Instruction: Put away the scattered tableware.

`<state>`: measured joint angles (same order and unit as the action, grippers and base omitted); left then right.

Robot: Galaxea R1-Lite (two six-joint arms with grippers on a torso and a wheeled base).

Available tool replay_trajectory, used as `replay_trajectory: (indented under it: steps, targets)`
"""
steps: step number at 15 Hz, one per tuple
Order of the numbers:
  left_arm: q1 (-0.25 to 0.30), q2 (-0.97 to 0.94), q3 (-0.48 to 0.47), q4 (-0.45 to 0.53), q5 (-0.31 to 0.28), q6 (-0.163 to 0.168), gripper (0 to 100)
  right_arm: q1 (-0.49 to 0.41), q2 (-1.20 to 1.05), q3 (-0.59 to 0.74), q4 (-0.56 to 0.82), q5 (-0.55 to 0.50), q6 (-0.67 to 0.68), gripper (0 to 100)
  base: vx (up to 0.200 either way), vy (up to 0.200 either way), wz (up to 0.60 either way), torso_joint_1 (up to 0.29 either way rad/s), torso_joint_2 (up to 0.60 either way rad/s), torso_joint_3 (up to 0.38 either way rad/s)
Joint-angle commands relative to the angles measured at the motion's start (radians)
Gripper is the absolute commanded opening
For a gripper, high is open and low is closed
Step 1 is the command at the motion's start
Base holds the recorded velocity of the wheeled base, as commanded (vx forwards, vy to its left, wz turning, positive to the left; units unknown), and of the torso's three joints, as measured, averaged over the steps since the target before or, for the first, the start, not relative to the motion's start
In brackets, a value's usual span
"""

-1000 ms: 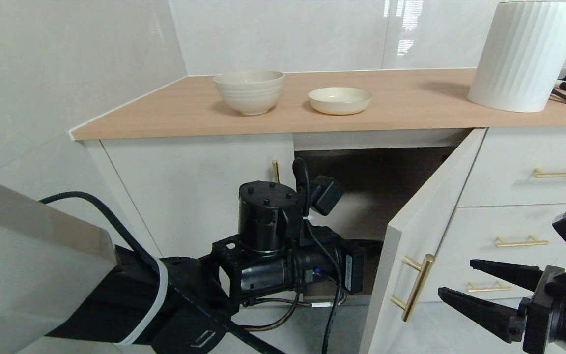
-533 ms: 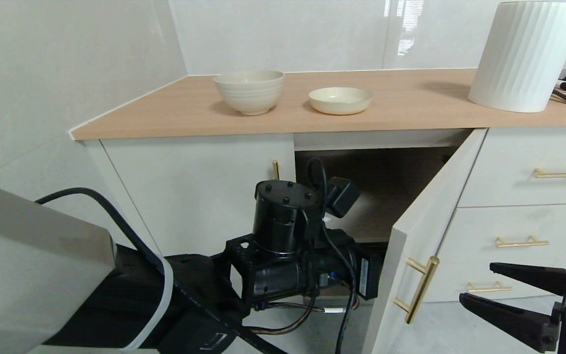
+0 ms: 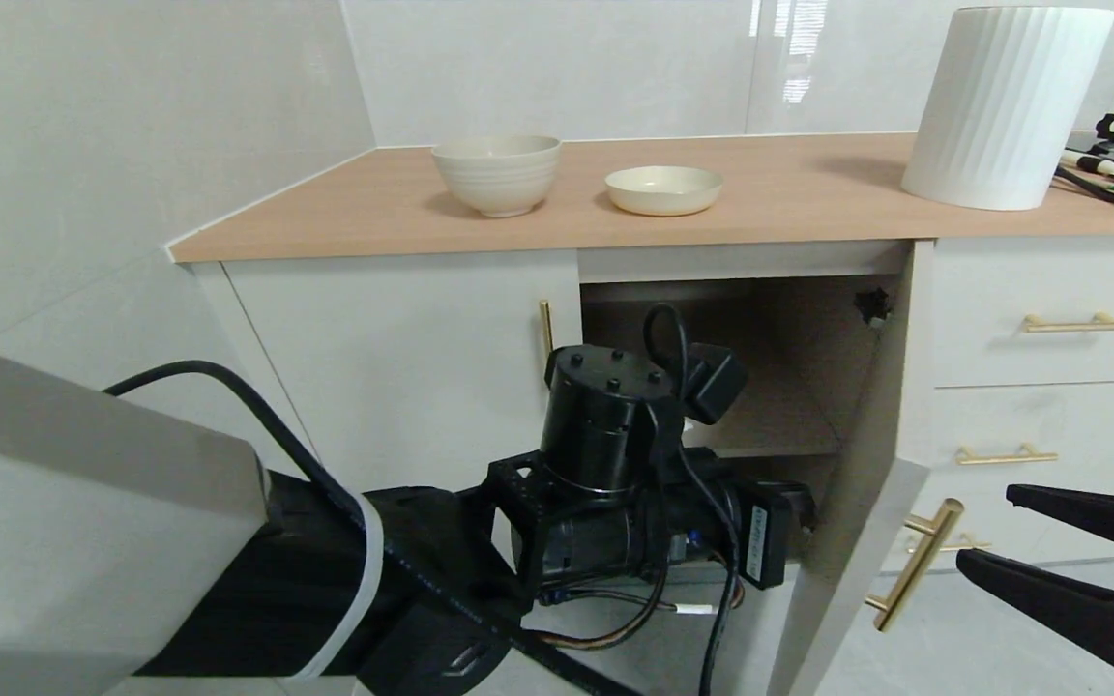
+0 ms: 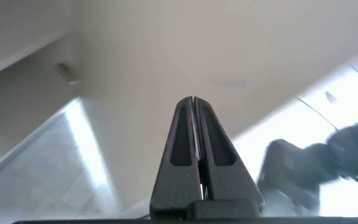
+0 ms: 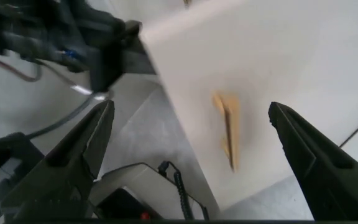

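Bench (image 3: 808, 198) of pale wood runs across the upper part of the head view, against a white tiled wall. A cream bowl (image 3: 497, 172) stands upright on it at about 12 o'clock. A shallow cream dish (image 3: 663, 188) sits near the bowl on its 3 o'clock side, apart from it. Farther toward 2 o'clock stands a tall white ribbed container (image 3: 1002, 106), with a few dark tools (image 3: 1113, 159) lying beside it at the edge of the view.

Below the bench, a cupboard (image 3: 760, 387) is open. Its white cupboard door (image 3: 866, 503) is swung outward toward 4 o'clock and carries a brass bar handle (image 3: 915, 565). White drawers (image 3: 1050, 290) with brass pulls lie at 3 o'clock of the opening.

The left arm (image 3: 605, 435) sits low, in front of the open cupboard, at about 6 o'clock. In its wrist view the left end effector (image 4: 192, 102) is clenched, fingers pressed together with nothing between them, pointing at a pale surface.

The right end effector (image 3: 987, 527) is at 4 o'clock, released, its two black fingers spread wide and empty. It is just beside the handle, not touching it. In its wrist view the right end effector frames the cupboard door and handle between its fingers.
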<state>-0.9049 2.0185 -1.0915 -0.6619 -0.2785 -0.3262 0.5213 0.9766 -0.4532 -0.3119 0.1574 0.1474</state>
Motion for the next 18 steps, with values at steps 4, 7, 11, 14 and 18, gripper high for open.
replay_trajectory:
  steps: [4,7,11,14,18]
  targets:
    - [-0.012,0.032,-0.054,0.048,0.005,-0.001,0,0.0,-0.033,-0.005,0.007,0.001,0.0,100,0.0,0.0,0.0,0.0,0.0,0.0]
    - [-0.032,0.043,-0.09,0.071,0.01,-0.001,0,0.002,-0.118,-0.053,0.077,0.065,0.0,100,0.0,0.0,0.0,0.0,0.0,0.0]
    - [-0.108,0.077,-0.165,0.097,0.022,-0.001,0,0.002,-0.213,-0.148,0.263,0.211,0.004,100,0.0,0.0,0.0,0.0,0.0,0.0]
    - [-0.178,0.078,-0.215,0.122,0.024,-0.001,0,0.002,-0.225,-0.148,0.258,0.218,0.007,100,0.0,0.0,0.0,0.0,0.0,0.0]
    - [-0.163,0.046,-0.197,0.117,0.104,-0.025,0,0.0,-0.223,-0.15,0.258,0.248,0.009,100,0.0,0.0,0.0,0.0,0.0,0.0]
